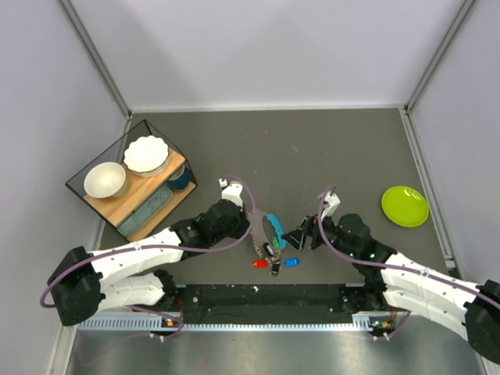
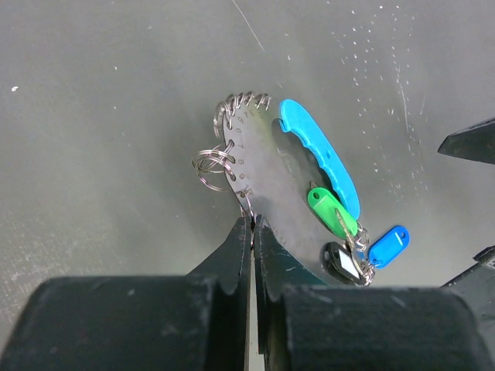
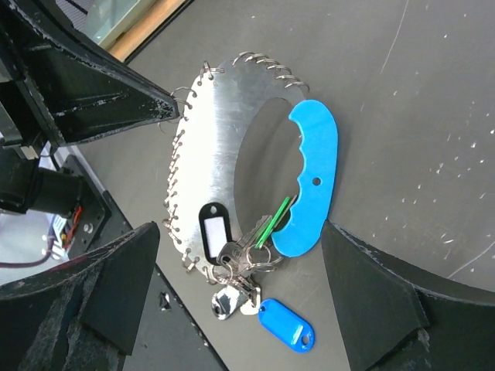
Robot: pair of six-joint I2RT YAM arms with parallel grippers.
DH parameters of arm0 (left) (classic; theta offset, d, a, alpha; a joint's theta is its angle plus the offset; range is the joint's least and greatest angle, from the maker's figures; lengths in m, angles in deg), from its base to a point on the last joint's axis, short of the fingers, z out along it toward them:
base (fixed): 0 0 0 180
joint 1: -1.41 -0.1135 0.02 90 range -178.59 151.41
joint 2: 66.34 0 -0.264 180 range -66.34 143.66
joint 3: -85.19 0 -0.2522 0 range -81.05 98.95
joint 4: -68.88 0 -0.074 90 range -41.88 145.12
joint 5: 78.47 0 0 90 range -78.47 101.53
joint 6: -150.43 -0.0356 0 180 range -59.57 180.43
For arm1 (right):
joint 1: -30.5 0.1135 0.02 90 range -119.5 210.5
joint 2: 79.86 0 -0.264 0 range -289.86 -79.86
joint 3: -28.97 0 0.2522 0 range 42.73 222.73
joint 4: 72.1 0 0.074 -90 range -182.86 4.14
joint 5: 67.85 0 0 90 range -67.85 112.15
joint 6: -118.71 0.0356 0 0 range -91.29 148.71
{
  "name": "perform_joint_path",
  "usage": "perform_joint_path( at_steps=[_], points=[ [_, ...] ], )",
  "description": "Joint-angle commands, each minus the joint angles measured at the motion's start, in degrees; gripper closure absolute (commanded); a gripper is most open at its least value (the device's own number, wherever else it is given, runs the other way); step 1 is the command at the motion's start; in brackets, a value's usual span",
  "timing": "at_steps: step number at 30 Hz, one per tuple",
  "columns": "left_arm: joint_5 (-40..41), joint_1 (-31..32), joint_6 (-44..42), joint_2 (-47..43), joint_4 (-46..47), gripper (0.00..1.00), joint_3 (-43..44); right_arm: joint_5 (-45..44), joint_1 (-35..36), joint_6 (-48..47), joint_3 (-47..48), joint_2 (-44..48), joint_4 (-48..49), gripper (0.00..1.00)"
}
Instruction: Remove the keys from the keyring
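A crescent-shaped metal key holder (image 3: 216, 131) with a blue handle (image 3: 313, 178) is held up over the dark table, small wire rings along its rim. The keys (image 3: 241, 263) bunch at its lower end on the keyring (image 3: 259, 256), with green (image 3: 272, 220), black (image 3: 210, 230) and blue (image 3: 286, 325) tags; a red tag (image 1: 259, 263) shows from above. My left gripper (image 2: 253, 224) is shut, its tips pinching the holder's (image 2: 263, 178) rim at a wire ring. My right gripper (image 3: 240, 232) stands open with the key bunch between its fingers, touching nothing.
A lime-green plate (image 1: 405, 205) lies at the right. At the back left stands a black frame box (image 1: 131, 187) with a wooden shelf, two white bowls (image 1: 146, 154) and a blue cup (image 1: 180, 178). The arms' base rail (image 1: 266, 301) runs along the near edge.
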Motion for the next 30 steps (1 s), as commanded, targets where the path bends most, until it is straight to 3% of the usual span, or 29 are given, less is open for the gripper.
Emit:
perform_joint_path(
  at_steps=[1, 11, 17, 25, 30],
  points=[
    [-3.26, 0.3, -1.85, -2.57, 4.94, 1.0, 0.94, 2.68, -0.24, -5.22, 2.16, 1.81, 2.28, 0.14],
    [-3.8, 0.38, -3.25, -4.51, 3.19, 1.0, 2.17, 7.34, 0.73, -7.68, 5.32, -3.27, 3.88, 0.13],
    [-4.51, 0.3, -3.96, -5.13, 6.45, 1.0, 1.29, 16.84, 1.08, -5.67, 5.76, -10.39, 16.44, 0.11],
    [-5.99, 0.21, -8.34, -5.39, 6.61, 1.0, 1.65, 15.44, 3.01, -8.74, 9.71, -18.39, 12.59, 0.07],
    [-7.75, 0.21, -15.37, -8.98, 7.68, 1.0, 0.86, 5.17, 2.93, -2.34, 9.54, -12.08, 8.37, 0.09]
  ],
)
